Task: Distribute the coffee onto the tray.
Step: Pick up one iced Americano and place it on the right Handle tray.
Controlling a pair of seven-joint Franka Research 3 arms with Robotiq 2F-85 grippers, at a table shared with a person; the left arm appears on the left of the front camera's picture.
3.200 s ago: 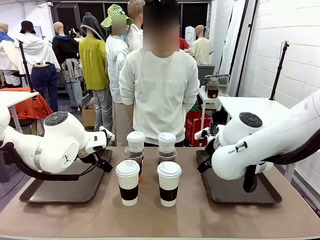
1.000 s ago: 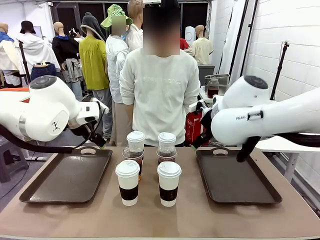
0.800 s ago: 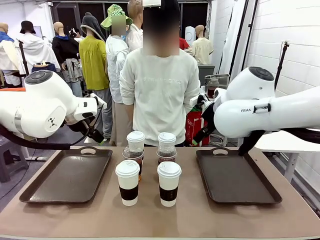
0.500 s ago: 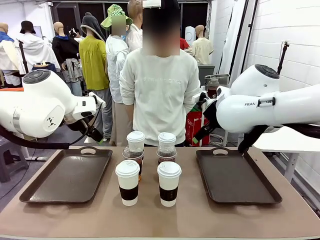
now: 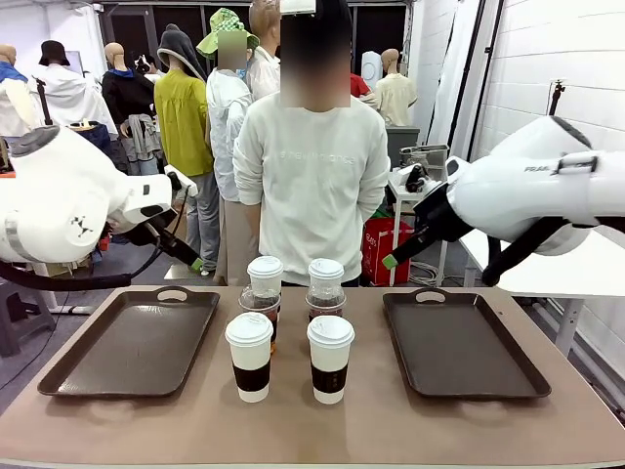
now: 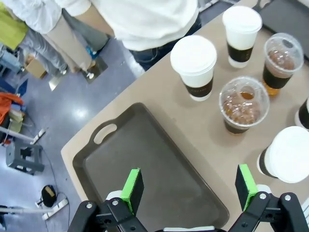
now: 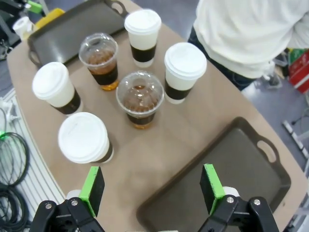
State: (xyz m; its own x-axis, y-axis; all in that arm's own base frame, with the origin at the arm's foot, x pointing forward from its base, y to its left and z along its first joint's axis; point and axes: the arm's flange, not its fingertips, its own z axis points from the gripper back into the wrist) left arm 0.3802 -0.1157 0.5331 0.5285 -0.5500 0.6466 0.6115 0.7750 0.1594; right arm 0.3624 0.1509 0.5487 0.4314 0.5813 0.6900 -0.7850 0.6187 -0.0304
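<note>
On your left, the left dark brown plastic tray [image 5: 117, 347] lies flat on the tan table [image 5: 391, 430], its handle cut-out toward the far side. The left tool [image 6: 189, 186] hangs in the air near that tray's far end, well clear of the table. Its green-padded fingers [image 6: 133, 186] are spread wide with nothing between them. At the middle of the table, between the trays, you find the coffee in two columns of three. Two white paper cups with white lids and dark brown sleeves [image 5: 250, 357] stand nearest you. Two clear plastic dome-lidded cups of dark coffee [image 5: 325, 303] sit just behind them, and two more white sleeved cups [image 5: 265, 276] stand at the far edge. All six are upright on the table, on neither tray. A person in a white sweatshirt [image 5: 312, 186] stands just beyond them. Further right lies the right dark brown plastic tray [image 5: 459, 347], handle also at the far end. The right tool [image 7: 152, 186] hovers high over its inner far corner, fingers wide apart and holding nothing.
</note>
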